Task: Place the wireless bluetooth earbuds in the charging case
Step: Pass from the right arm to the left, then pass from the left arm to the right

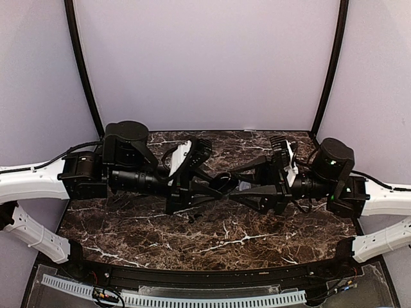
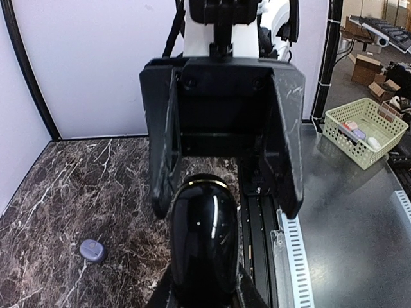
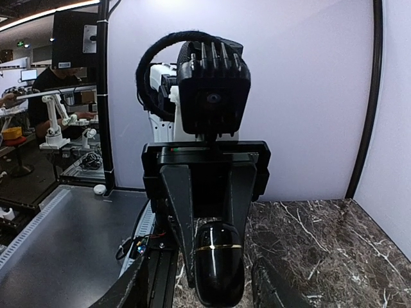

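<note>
My left claw (image 3: 217,273) is clamped on the case (image 2: 200,237), one finger on each side of the glossy black shell. The case's long axis runs left to right, along the line between my two claws, and its free end points into my right claw (image 2: 228,204). That claw has its jaws spread wide, one on each side of the case's end. As far as I can see they are clear of it and hold nothing.

The only bud (image 2: 93,250) I can find is pale purple. It lies on the desk (image 2: 77,186), on the far side of the case and below it, apart from both claws. It sits nearer my right claw's end than my left's. From above it shows between my right claw's fingers.

Since my left claw is busy with the case, I judge the free right claw has to fetch the bud. It would go toward the far side, a little right, then down to the desk. The case shows only a thin gold seam and no raised lid, so it probably needs opening first.
</note>
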Controlling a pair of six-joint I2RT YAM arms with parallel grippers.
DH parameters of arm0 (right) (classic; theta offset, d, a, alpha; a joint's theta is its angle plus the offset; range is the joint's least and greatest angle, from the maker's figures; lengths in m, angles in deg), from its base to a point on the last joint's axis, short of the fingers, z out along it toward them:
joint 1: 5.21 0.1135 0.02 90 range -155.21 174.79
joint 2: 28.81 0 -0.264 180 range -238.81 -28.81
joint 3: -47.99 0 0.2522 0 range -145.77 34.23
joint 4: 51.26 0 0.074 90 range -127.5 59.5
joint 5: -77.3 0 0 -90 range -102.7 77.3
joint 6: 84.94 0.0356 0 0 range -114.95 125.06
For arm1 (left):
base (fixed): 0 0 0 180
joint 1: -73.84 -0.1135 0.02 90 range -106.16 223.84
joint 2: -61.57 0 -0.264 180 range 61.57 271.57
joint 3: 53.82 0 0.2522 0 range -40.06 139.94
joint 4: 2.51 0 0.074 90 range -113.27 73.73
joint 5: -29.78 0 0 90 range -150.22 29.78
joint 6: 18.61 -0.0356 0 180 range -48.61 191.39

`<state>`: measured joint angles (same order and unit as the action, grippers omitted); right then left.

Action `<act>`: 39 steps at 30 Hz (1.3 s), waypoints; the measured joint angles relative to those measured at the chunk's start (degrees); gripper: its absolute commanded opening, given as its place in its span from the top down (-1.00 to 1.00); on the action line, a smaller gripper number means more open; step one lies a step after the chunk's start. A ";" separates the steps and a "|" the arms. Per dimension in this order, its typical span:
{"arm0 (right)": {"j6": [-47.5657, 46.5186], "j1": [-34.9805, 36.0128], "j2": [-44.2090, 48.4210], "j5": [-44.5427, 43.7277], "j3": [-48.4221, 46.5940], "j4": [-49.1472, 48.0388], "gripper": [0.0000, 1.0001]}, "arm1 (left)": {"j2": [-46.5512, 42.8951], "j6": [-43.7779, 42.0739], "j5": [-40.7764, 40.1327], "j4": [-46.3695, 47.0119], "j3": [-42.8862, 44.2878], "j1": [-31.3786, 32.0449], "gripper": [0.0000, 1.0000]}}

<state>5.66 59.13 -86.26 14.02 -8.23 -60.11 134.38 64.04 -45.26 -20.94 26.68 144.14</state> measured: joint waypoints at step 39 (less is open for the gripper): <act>-7.56 0.17 -1.90 -1.66 -7.91 25.70 1.00 | 3.69 -2.71 0.72 -10.12 3.63 0.00 0.57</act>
<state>-1.91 59.30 -88.16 12.36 -16.14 -34.40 138.08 61.33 -44.53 -31.06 30.31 144.14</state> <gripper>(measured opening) 0.149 0.215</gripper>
